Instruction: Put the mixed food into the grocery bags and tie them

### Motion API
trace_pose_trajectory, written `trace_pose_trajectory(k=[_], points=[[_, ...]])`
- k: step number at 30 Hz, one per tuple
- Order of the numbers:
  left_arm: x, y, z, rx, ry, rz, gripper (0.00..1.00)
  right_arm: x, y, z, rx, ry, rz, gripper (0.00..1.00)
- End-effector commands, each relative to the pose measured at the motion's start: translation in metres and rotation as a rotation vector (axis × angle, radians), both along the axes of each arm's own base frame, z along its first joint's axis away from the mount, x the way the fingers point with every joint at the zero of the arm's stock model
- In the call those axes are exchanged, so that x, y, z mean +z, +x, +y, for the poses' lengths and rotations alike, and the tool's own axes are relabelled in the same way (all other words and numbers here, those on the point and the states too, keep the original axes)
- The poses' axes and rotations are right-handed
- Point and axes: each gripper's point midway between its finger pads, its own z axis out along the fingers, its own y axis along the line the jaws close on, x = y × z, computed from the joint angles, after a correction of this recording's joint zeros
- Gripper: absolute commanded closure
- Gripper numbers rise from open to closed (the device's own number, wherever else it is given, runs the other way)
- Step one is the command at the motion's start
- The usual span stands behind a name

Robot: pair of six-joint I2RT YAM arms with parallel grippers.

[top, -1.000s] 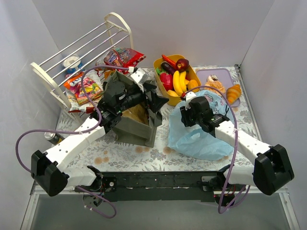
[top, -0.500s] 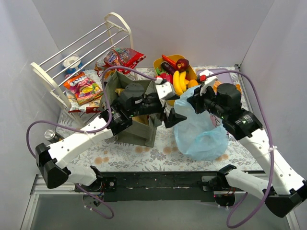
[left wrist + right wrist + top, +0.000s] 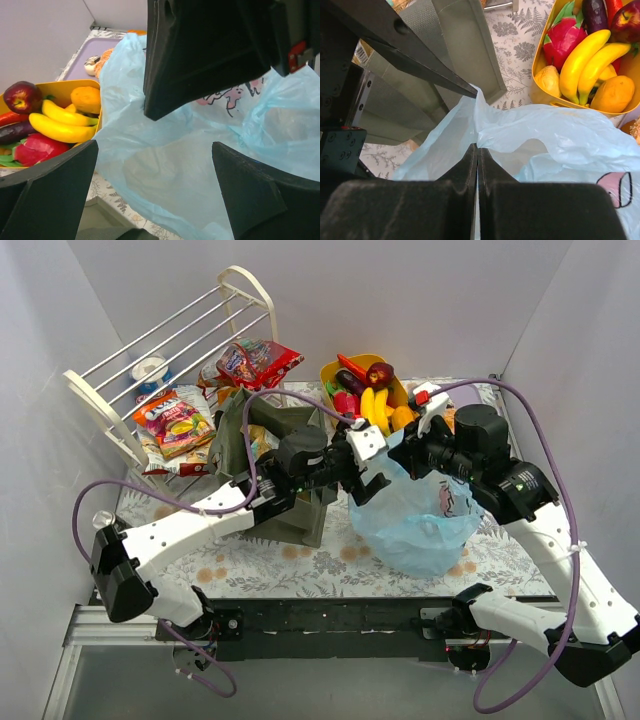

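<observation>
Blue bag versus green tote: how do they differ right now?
The blue bag is thin, translucent, crumpled plastic; the green tote is opaque, boxy fabric. The right gripper pinches the blue bag's rim; no gripper holds the green tote. Both rest on the floral table.

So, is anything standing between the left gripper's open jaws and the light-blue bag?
Nothing visible does. The left gripper, jaws wide open, faces bare film of the light-blue plastic bag. The right gripper, shut on the bag's rim, sits above that path in the left wrist view, close but not across it.
</observation>
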Motion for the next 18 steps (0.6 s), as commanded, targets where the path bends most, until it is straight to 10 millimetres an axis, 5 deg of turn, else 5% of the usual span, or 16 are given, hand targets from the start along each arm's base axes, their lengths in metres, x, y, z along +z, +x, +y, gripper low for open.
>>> trace_pose_trajectory(k=[1, 3, 8, 18], points=[[0.03, -0.004, 0.024, 0.056, -0.061, -0.142, 0.02, 0.021, -0.006, -0.002, 0.01, 0.023, -0.022, 0.99], [0.047, -0.008, 0.034, 0.058, -0.113, -0.21, 0.02, 0.024, -0.007, 0.0, 0.021, 0.028, -0.021, 0.99], [0.046, -0.003, 0.039, 0.073, -0.068, -0.287, 0.02, 0.03, -0.01, 0.005, 0.047, 0.037, 0.004, 0.99], [0.038, 0.011, 0.014, 0.051, -0.044, -0.292, 0.06, 0.047, -0.024, 0.022, 0.162, 0.089, 0.04, 0.99]])
